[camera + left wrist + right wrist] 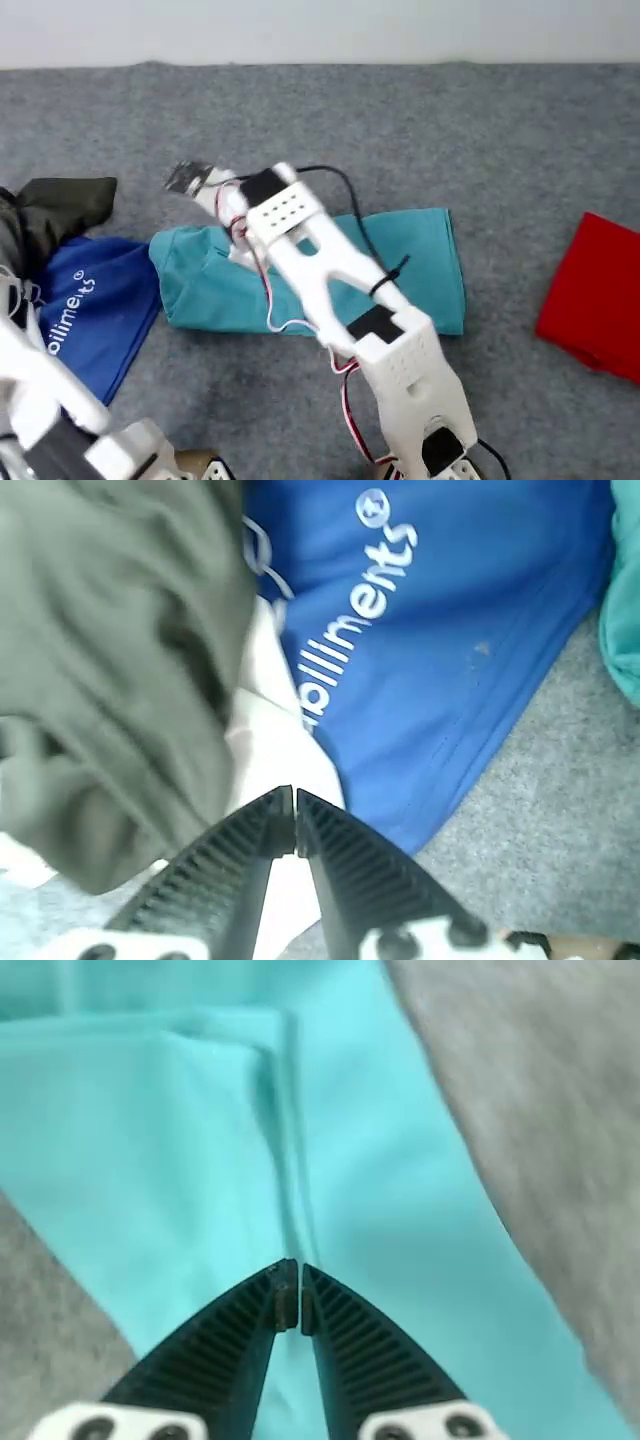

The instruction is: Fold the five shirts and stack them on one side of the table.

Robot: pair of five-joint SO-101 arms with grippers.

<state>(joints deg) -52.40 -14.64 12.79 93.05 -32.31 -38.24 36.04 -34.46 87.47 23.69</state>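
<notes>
Teal cotton shirt (420, 260) lies half-folded across mid-frame in the high view. The right gripper (290, 1295) has its fingers pressed together over the crease; snagging one layer could drag the fold open. The left wrist view adds the left gripper (295, 815), fingers closed too, over a crumpled olive shirt (100, 630) and a blue printed shirt (470, 630).

Centre: the centre shirt (420, 260) lies across the bench (400, 120), with the right tool (288, 1295) above it.
Left: the left shirt (100, 310) lies just beside it.
Far left: the far-left shirt (60, 205) lies behind, overlapping the left shirt.
Right edge: the right shirt (595, 295) lies well apart.
</notes>
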